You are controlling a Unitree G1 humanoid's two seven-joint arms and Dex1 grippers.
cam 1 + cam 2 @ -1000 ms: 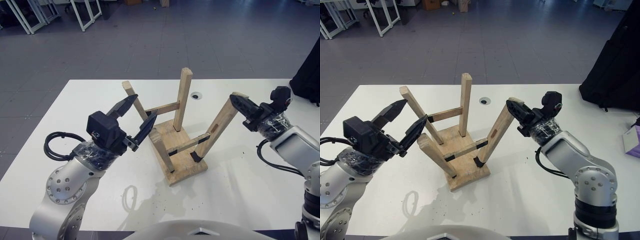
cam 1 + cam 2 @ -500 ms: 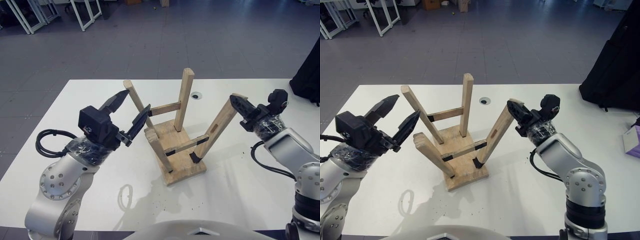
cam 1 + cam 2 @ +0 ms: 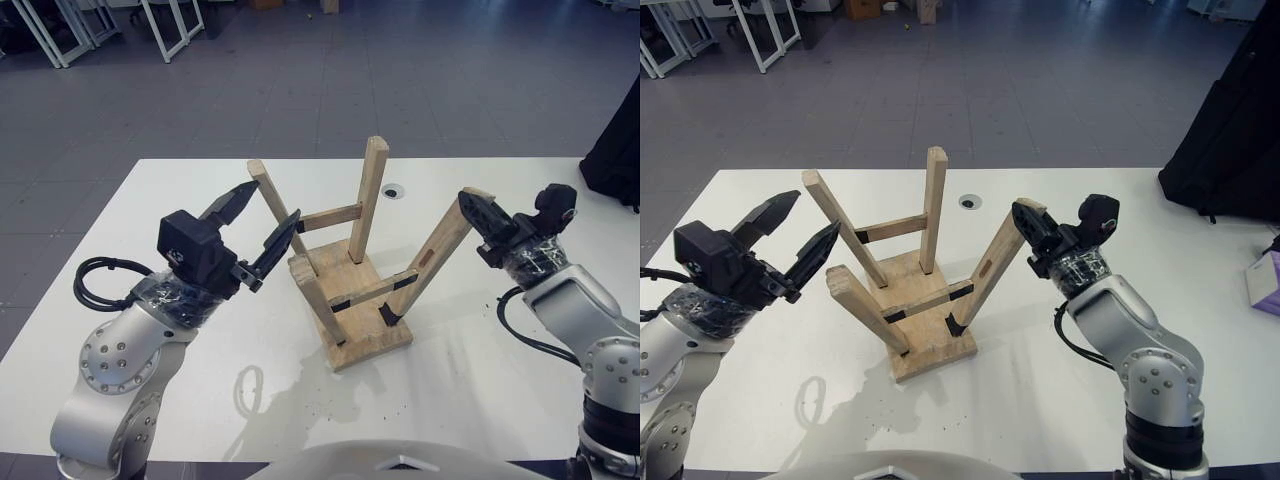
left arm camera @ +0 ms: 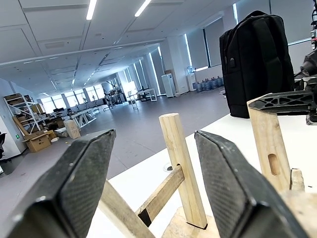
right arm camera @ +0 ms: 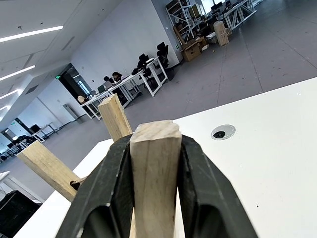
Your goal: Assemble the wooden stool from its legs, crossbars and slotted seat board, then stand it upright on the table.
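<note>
The stool [image 3: 355,270] is put together but lies upside down at the middle of the table, its slotted seat board [image 3: 372,338] flat at the bottom and four legs pointing up. The near left leg [image 3: 320,298] leans toward the left. A near crossbar [image 3: 375,290] joins it to the right leg [image 3: 435,250], which slants out to the right. Behind them, a far crossbar [image 3: 325,217] ties the slanted far left leg [image 3: 262,185] to the upright far leg [image 3: 367,200].

The left gripper [image 3: 268,205] stands open just left of the far left leg without closing on it. The right gripper [image 3: 475,208] pinches the top end of the right leg.

The joining looks mostly done. The splayed legs probably need squaring, and the stool has yet to be turned onto its feet.

The white table [image 3: 500,390] carries dark specks [image 3: 315,408] near the front and a round cable hole [image 3: 391,190] farther back. Beyond it are grey floor, white trestle frames [image 3: 165,25] far left and a black backpack [image 3: 1230,120] at the right.
</note>
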